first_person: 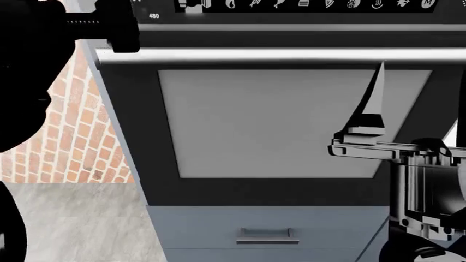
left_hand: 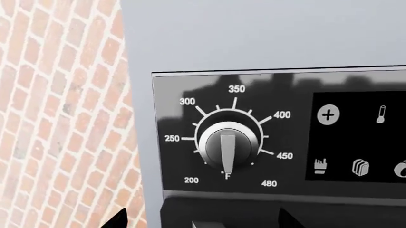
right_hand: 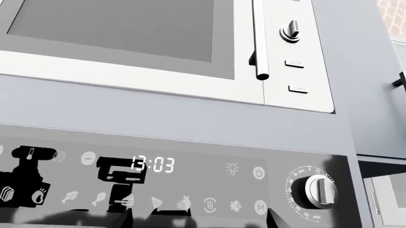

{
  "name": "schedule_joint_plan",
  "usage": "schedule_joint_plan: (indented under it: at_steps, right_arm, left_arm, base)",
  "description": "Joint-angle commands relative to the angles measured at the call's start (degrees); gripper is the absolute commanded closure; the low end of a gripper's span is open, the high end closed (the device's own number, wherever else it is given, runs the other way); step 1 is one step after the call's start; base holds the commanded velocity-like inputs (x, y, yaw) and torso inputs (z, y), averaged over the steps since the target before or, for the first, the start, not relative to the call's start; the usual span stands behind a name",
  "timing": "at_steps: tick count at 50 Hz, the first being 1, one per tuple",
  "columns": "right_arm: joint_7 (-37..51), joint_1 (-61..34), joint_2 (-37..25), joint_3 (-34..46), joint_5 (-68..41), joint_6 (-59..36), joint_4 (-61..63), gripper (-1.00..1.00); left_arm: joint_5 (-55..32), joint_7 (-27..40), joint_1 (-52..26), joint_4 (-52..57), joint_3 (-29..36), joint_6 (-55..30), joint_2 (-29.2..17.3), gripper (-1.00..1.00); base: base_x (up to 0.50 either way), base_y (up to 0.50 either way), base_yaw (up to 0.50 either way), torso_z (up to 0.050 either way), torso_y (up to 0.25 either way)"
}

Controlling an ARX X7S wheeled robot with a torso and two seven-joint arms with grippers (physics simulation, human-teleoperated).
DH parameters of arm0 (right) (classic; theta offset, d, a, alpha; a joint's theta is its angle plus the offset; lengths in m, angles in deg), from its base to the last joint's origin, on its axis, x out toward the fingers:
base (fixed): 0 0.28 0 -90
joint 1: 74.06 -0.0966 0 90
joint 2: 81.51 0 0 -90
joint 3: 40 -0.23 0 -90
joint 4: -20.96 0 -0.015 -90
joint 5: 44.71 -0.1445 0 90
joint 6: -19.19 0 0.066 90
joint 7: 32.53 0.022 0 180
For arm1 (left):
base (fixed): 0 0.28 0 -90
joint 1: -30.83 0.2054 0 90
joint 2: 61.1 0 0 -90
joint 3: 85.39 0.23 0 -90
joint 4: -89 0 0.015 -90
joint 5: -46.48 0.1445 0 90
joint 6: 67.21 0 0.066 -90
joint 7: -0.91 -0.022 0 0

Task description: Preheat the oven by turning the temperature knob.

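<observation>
The oven's black panel [left_hand: 355, 137] fills the left wrist view. Its silver temperature knob [left_hand: 228, 145] sits in a dial marked 200 to 480, with the pointer straight down at the F mark. My left gripper [left_hand: 201, 222] is open just below and short of the knob, not touching it; only its two dark fingertips [left_hand: 118, 218] show. In the head view the oven's grey window [first_person: 269, 120] and silver bar handle [first_person: 291, 54] face me. My right gripper [right_hand: 197, 221] is open and empty in front of the panel's icon row; its fingers [first_person: 375, 98] point up before the window.
A brick wall [first_person: 73, 136] stands left of the oven cabinet. A grey drawer with a handle [first_person: 267, 236] lies below the oven. Above the panel is a smaller appliance with a vertical handle [right_hand: 260, 42]. A second knob [right_hand: 320, 191] sits at the panel's other end, beside a 13:03 clock [right_hand: 152, 164].
</observation>
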State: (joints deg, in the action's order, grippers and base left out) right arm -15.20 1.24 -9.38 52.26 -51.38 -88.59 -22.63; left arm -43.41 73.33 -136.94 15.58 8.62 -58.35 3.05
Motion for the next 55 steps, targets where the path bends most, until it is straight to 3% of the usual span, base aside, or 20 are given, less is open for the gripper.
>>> schedule_joint_plan:
  at_steps: [1, 10, 19, 34, 55]
  right_arm:
    - [0.2, -0.28, -0.17, 0.83, 0.25, 0.5, -0.8, -1.0]
    - [0.29, -0.49, -0.39, 1.32, 0.4, 0.72, -1.25, -1.0]
    - [0.44, -0.34, -0.4, 1.99, 0.86, 1.9, -2.7, -1.0]
    - [0.52, 0.8, -1.09, 2.06, 0.48, 1.53, -1.89, -1.0]
    - [0.65, 0.84, -1.9, 1.97, -0.52, 0.01, -0.37, -1.0]
  left_arm:
    - [7.09, -7.2, -0.4, -0.74, 3.28, 2.39, -0.7, -1.0]
    - [17.62, -15.88, 3.63, -1.36, 7.66, 9.47, -1.17, -1.0]
    - [21.54, -19.02, 7.68, 0.16, 8.92, 14.05, -1.75, -1.0]
    - [19.72, -18.31, 6.76, 2.03, 7.66, 14.13, -2.38, -1.0]
    - [22.56, -21.36, 1.79, -4.66, 10.45, 15.28, -0.64, -1.0]
  base:
    - [0.0, 0.0, 0.0, 0.0, 0.0]
    - [0.0, 0.0, 0.0, 0.0, 0.0]
    - [0.0, 0.0, 0.0, 0.0, 0.0]
    - [0.0, 0.0, 0.0, 0.0, 0.0]
    - [0.0, 0.0, 0.0, 0.0, 0.0]
